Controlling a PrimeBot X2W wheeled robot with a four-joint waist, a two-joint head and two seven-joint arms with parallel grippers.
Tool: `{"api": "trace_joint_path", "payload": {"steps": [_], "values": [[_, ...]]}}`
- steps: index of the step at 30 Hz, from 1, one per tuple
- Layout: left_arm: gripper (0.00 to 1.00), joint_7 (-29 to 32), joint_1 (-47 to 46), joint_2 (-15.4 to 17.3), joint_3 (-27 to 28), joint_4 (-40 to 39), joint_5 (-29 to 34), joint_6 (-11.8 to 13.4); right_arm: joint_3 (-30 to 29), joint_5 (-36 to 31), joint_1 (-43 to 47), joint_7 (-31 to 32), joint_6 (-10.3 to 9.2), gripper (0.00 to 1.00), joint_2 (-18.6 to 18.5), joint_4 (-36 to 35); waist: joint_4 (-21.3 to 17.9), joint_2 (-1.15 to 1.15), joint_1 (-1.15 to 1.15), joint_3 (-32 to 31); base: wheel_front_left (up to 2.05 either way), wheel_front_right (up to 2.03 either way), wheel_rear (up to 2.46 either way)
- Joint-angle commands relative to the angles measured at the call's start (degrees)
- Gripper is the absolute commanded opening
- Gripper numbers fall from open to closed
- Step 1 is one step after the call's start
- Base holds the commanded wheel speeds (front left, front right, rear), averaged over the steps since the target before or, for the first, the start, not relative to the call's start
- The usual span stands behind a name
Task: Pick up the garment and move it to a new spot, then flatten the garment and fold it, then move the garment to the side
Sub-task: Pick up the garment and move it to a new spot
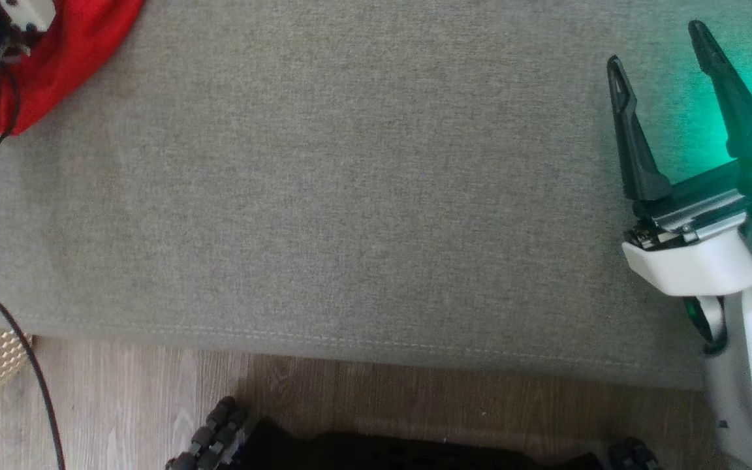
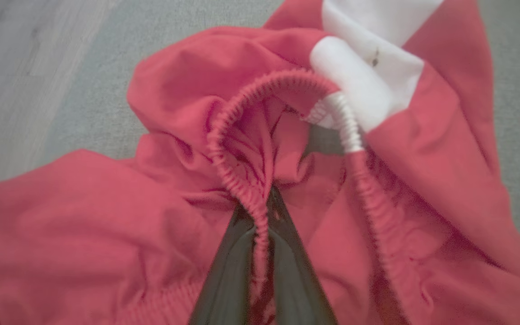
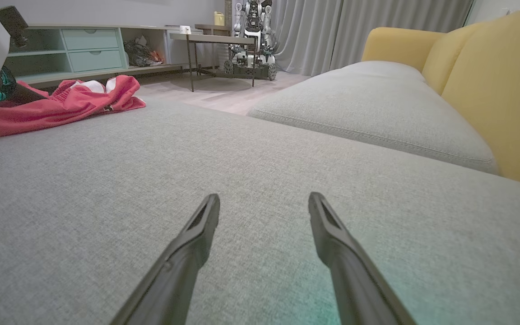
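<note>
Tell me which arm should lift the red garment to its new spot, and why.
Left. The left gripper is shut on the elastic band of the garment, while the right gripper hangs open over the grey cushion, well away from it.

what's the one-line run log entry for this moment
left tool: shut on elastic band of red garment | right tool: open over grey sofa cushion

No writing, label or number is legible; a tiny dark mark on the garment (image 2: 84,225) is too blurred
</note>
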Motion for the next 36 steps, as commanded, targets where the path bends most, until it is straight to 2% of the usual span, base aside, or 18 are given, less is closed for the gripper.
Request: {"api": "trace_joint_path", "payload": {"steps": [1,6,14,17,22,26,29,33,34,36], "values": [[0.00,-0.2,1.3,2.7,0.0,-0.6,-0.3,0.0,1.1,-0.5,0.7,0.1,-0.02,1.00,0.9,-1.4,-0.3,0.00,0.00,-0.5,0.00,0.00,0.00],[0.00,-6.7,1.8,4.3,-2.3,-3.1,-2.5,0.0,1.8,-0.1,0.5,0.1,-0.02,1.00,2.2,-1.3,-1.0,0.00,0.00,-2.8,0.00,0.00,0.00],[0.00,-16.7,3.1,8.1,-8.5,-11.5,-4.1,0.0,2.1,1.5,0.9,0.1,-0.02,1.00,4.9,-1.3,-2.9,0.00,0.00,-9.2,0.00,0.00,0.00],[0.00,-19.4,4.0,8.5,-10.7,-14.6,-4.5,0.0,1.7,2.1,1.5,0.1,-0.02,1.00,5.9,-1.4,-4.1,0.00,0.00,-12.1,0.00,0.00,0.00],[0.00,-22.1,7.3,7.8,-13.6,-21.3,-5.7,0.0,0.7,3.3,4.0,0.1,-0.02,1.00,7.2,-1.9,-8.1,0.00,0.00,-18.4,0.00,0.00,0.00],[0.00,-22.6,10.0,6.0,-15.6,-25.4,-6.0,0.0,0.6,2.8,6.0,0.1,-0.02,1.00,7.5,-2.8,-11.4,0.00,0.00,-21.3,0.00,0.00,0.00],[0.00,-22.8,11.1,3.3,-17.3,-26.9,-5.1,0.0,0.4,2.9,7.3,0.1,-0.02,1.00,7.6,-3.4,-13.8,0.00,0.00,-22.2,0.00,0.00,0.00],[0.00,-22.9,11.7,-1.3,-19.2,-26.5,-4.3,0.1,-0.2,4.1,8.3,0.1,-0.02,1.00,7.7,-4.5,-16.8,0.00,0.00,-22.1,0.00,0.00,0.00],[0.00,-22.9,11.7,-1.3,-19.2,-26.5,-4.3,0.1,-0.2,4.1,8.3,0.1,-0.02,1.00,7.7,-4.5,-16.8,0.00,0.00,-22.1,0.00,0.00,0.00],[0.00,-22.5,11.4,-3.5,-20.4,-25.4,-3.8,0.1,-0.5,4.7,8.6,0.1,-0.02,1.00,7.7,-5.0,-18.3,0.00,0.00,-21.5,0.00,0.00,0.00]]}}
